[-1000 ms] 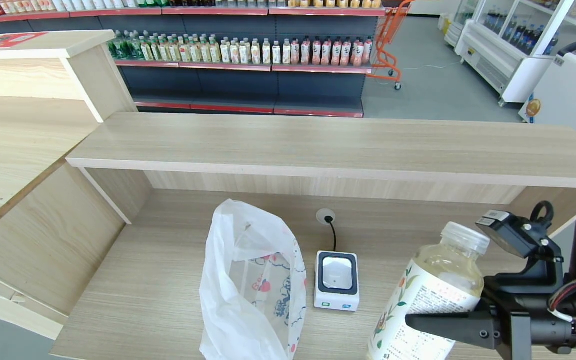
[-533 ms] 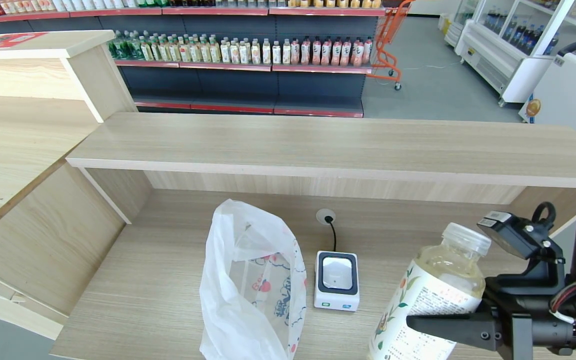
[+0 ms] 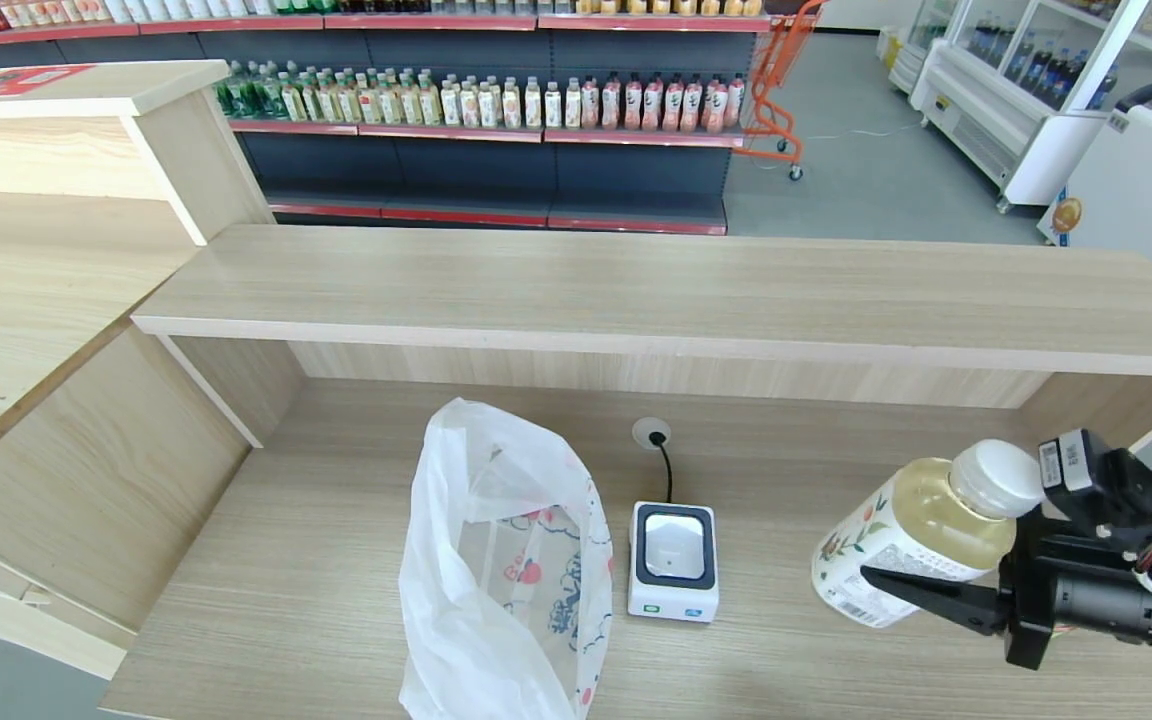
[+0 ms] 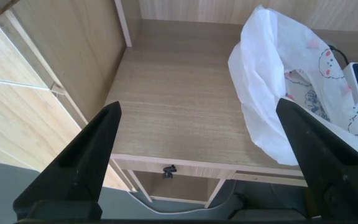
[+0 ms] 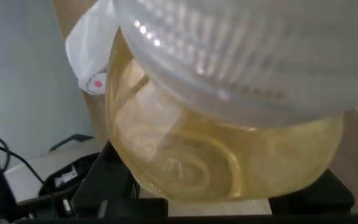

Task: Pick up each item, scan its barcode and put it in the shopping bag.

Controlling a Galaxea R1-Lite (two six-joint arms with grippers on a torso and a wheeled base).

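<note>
Left claw [image 4: 197, 106]: fingers wide apart, holding nothing, above the near edge of the counter [image 3: 316, 560].
Right claw [image 3: 901, 565]: clamped on the bottle [image 3: 921, 515].
Bottle: in the air, tilted, white cap toward 2 o'clock, at 3 o'clock of the scanner [image 3: 674, 560].
Shopping bag [image 3: 496, 560]: stands open on the counter, just beside the scanner, at its 9 o'clock.

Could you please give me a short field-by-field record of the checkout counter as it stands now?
item held: bottle of pale yellow drink, white cap, tilted
held by: right gripper, shut on the bottle
bottle position: right of the scanner, over the counter
scanner: on the counter, window facing up, cabled
shopping bag: white, open, just left of the scanner
left gripper: open, empty
</note>
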